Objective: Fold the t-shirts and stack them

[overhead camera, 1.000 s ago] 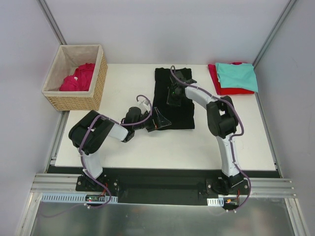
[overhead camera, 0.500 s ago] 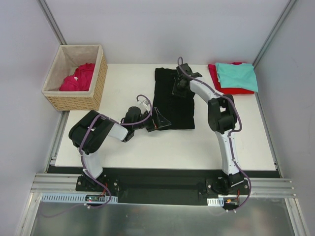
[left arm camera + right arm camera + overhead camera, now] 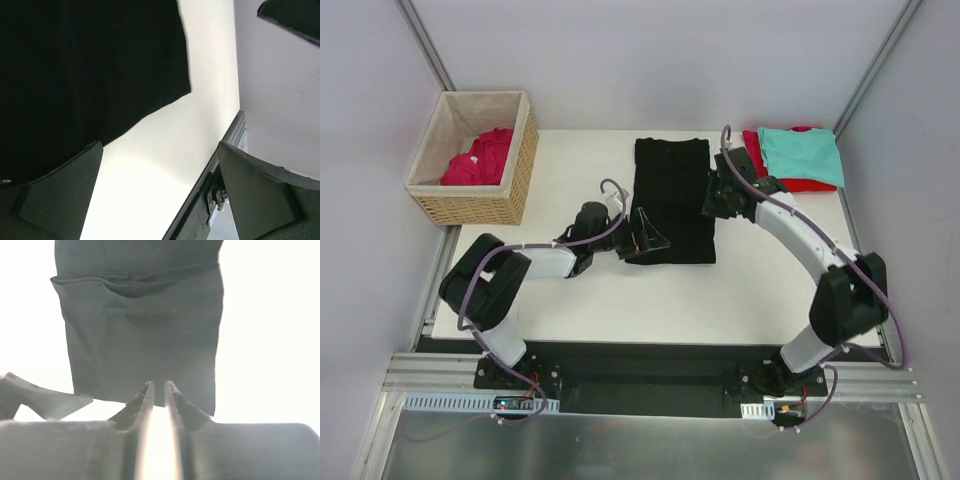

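Note:
A black t-shirt (image 3: 672,200) lies folded into a long strip in the middle of the table; it also shows in the left wrist view (image 3: 75,75) and the right wrist view (image 3: 140,330). My left gripper (image 3: 646,240) (image 3: 157,195) is open at the shirt's near left corner, low over the table, with nothing between its fingers. My right gripper (image 3: 711,203) (image 3: 159,385) is shut and empty, just off the shirt's right edge. A folded teal t-shirt (image 3: 801,153) lies on a folded red t-shirt (image 3: 757,163) at the far right.
A wicker basket (image 3: 520,170) stands at the far left with a crimson-pink t-shirt (image 3: 480,158) inside. The table's near edge and metal rail (image 3: 220,165) run well to the near side of the left gripper. Grey walls enclose the table.
My right gripper has moved off the far part of the black shirt to its right edge, the arm swinging out to the right. My left gripper has barely moved.

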Controlling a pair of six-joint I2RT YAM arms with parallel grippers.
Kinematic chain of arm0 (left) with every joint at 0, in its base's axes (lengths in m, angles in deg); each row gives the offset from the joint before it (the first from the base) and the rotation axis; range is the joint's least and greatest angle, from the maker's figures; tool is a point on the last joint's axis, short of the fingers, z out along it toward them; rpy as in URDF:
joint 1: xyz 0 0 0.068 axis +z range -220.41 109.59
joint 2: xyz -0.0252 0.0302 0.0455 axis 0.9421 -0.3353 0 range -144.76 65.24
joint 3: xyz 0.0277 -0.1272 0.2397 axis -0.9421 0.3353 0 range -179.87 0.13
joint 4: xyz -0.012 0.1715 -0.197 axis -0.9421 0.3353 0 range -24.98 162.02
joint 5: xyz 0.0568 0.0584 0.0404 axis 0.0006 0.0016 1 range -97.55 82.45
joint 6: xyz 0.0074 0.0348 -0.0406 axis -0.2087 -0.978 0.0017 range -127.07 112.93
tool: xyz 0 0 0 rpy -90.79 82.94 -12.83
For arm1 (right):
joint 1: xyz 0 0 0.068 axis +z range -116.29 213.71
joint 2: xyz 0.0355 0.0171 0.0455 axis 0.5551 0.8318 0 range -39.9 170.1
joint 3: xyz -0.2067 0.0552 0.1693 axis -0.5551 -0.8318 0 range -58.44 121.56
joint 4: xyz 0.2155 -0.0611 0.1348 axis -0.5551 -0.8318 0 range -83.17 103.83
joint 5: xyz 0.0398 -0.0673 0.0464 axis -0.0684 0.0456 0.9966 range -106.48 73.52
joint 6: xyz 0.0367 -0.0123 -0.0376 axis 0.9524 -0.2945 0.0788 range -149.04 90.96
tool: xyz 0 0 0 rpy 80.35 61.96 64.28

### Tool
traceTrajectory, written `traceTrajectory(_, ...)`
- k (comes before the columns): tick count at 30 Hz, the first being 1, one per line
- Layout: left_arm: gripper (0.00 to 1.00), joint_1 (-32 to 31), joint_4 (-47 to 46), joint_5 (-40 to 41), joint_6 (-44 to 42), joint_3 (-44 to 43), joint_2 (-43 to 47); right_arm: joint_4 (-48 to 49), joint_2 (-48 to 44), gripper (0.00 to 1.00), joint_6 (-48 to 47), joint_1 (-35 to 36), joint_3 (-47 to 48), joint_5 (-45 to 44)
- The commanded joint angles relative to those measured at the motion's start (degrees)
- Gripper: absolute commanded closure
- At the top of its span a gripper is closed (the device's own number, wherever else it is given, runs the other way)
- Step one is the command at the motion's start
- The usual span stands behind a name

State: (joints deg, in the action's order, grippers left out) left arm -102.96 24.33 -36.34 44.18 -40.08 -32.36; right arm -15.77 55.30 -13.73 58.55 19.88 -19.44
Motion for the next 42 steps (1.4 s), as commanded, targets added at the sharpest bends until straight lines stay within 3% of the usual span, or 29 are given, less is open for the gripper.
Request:
traceTrajectory(1, 0.01, -0.40, 9.39, -2.14, -5.45, -6.54, 7.94, -1.07, -8.96, 0.69, -2.65, 0.21, -5.63, -9.07)
traceTrajectory(4, 0.01, -0.75, 15.27, -1.88, -6.77, -8.39, 12.06, -2.91, -13.00, 0.46, -2.39, 0.38, -8.62, -8.64)
traceTrajectory(7, 0.01, -1.37, 22.21, 0.92, -9.40, -7.61, 16.46, -2.39, -17.57, 0.32, -0.64, 1.43, -14.68, -7.15)
traceTrajectory(13, 0.01, -1.46, 28.03, 6.12, -12.05, -0.41, 21.31, 2.00, -24.00, 0.31, 2.09, 2.05, -28.10, -7.85)
traceTrajectory(23, 0.01, 1.17, 20.92, 8.32, -9.85, 11.20, 20.09, 9.39, -26.29, 0.31, 4.64, 1.00, -37.89, -4.07)
traceTrajectory(26, 0.01, 1.53, 19.95, 7.70, -9.50, 11.90, 19.47, 10.18, -26.03, 0.31, 4.64, 0.74, -37.02, -3.98)
traceTrajectory(34, 0.01, 1.53, 22.23, 6.65, -9.59, 7.34, 20.43, 6.75, -19.19, 0.31, 3.76, 0.65, -20.86, 0.23)
traceTrajectory(42, 0.01, 1.53, 23.98, 5.33, -9.41, 0.93, 22.46, 13.16, -9.25, 0.31, 6.57, 0.82, -19.61, 7.00)
